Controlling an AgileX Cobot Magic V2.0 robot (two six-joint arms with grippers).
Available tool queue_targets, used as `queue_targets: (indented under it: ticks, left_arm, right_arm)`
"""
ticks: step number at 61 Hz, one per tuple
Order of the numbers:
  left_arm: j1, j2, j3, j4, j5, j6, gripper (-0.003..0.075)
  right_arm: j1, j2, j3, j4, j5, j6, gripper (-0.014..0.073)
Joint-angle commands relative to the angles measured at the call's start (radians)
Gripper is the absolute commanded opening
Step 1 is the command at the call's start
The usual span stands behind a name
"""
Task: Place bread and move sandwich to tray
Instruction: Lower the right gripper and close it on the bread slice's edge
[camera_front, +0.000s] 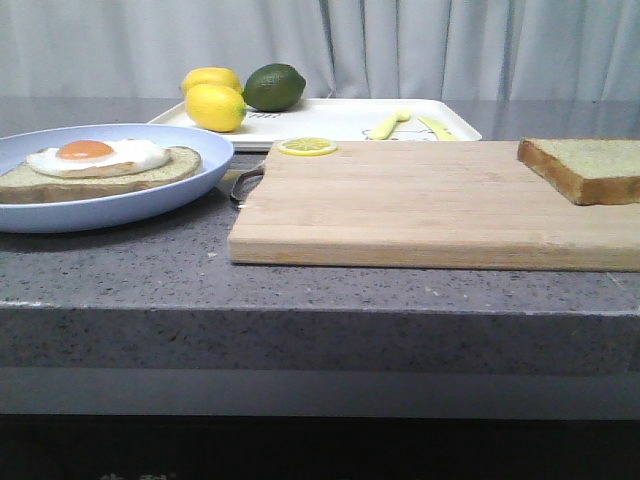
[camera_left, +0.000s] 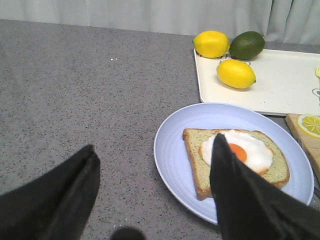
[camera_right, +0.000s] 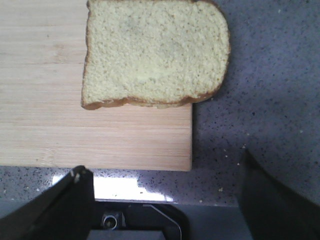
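The bread (camera_front: 585, 166) is a thick, squarish slice with a pale greenish-beige, porous crumb and a golden-brown crust. It lies flat at the right end of the wooden cutting board (camera_front: 420, 205), toward the right edge of the grey speckled counter (camera_front: 300, 290), and one end overhangs the board's edge. The right claw (camera_right: 165, 200) hangs above it, spread wide and holding nothing.

The sandwich (camera_front: 100, 165) is a flatter slice topped with a white fried egg and orange yolk, sitting on the pale blue plate (camera_front: 150, 205) near the counter's left edge. The left claw (camera_left: 155, 192) is above the plate, also wide apart and empty.

The white tray (camera_front: 340, 120) sits toward the far edge, behind the board, carrying two lemons (camera_front: 213, 98) and an avocado (camera_front: 274, 87).
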Motion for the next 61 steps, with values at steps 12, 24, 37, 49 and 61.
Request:
queue_targets:
  ticks: [12, 24, 37, 49, 61]
  left_arm:
    - [-0.100, 0.011, -0.029, -0.018, -0.084, 0.020, 0.0472]
    - [-0.193, 0.011, -0.029, 0.023, -0.083, 0.031, 0.0472]
    - [-0.201, 0.011, -0.029, 0.030, -0.083, 0.031, 0.0472]
    - [-0.201, 0.011, -0.029, 0.030, -0.079, 0.031, 0.0472]
    - [-0.201, 0.011, -0.029, 0.030, -0.079, 0.031, 0.0472]
  right_arm:
    - [-0.017, 0.171, -0.177, 0.010, 0.084, -0.001, 0.0590]
    - [-0.189, 0.269, -0.238, 0.104, 0.160, -0.079, 0.0590]
    - [-0.496, 0.338, -0.235, 0.413, 0.196, -0.300, 0.0590]
    - [-0.605, 0.433, -0.235, 0.589, 0.222, -0.411, 0.0590]
    - [-0.556, 0.504, -0.235, 0.645, 0.238, -0.519, 0.0590]
